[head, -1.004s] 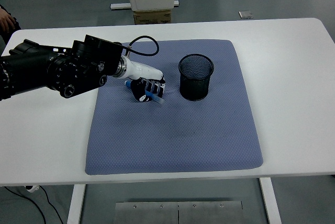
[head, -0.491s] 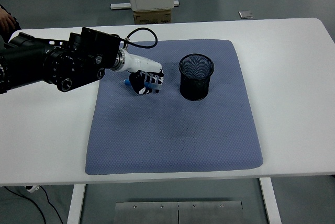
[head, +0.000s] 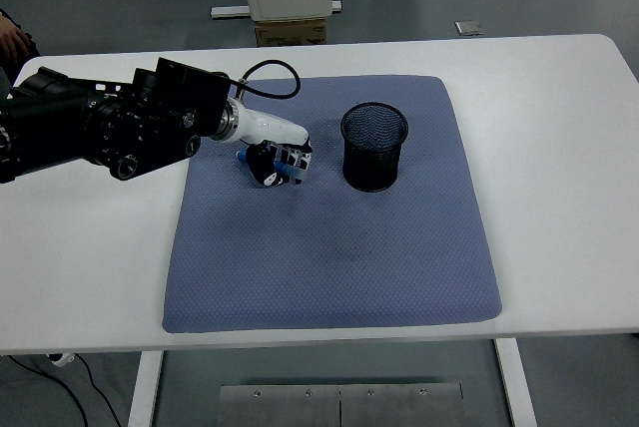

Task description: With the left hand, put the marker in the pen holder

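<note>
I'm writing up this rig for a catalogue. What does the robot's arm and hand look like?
The left arm is bulky and black, built of round joint housings with a boxy wrist block. A black cable loops above the white wrist section. The left hand has dark fingers with pale segments.

Light was bright and even, coming from overhead. The white table point(head: 559, 128) reflected it strongly but kept its edges without blown-out glare. Shadows were soft and short: 1 faint smudge lay on the blue mat point(head: 339, 247) under the left hand point(head: 275, 163), another hugged the pen holder point(head: 374, 146). Focus was sharp throughout, with slight curving of the table's edges.
</note>
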Available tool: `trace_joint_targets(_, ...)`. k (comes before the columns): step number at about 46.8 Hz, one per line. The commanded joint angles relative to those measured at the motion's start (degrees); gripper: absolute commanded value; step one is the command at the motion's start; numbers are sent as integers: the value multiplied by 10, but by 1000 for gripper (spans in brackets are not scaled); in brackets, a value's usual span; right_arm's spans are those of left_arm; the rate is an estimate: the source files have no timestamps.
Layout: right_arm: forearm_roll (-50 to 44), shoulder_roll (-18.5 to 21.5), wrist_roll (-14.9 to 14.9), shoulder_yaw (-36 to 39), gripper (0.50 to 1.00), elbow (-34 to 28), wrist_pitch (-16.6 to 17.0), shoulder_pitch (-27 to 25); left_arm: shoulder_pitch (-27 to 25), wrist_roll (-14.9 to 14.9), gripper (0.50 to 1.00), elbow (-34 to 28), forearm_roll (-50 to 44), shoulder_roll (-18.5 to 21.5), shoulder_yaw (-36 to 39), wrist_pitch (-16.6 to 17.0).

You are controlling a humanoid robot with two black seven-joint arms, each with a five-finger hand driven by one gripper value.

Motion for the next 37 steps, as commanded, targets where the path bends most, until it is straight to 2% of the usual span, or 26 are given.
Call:
trace_joint_targets(1, 0, 0, 0, 0, 1000, -1, -1, 0, -2, 0, 578, 1, -1, 0, 8, 0)
trace_joint_targets(7, 0, 0, 0, 1, 1000, 0, 0, 0, -1, 0, 596, 1, 0, 0, 11, 0)
trace_joint_targets(37, 0, 0, 0, 0, 1000, 0, 0, 0, -4, -1, 587, 3, 1, 0, 24, 1)
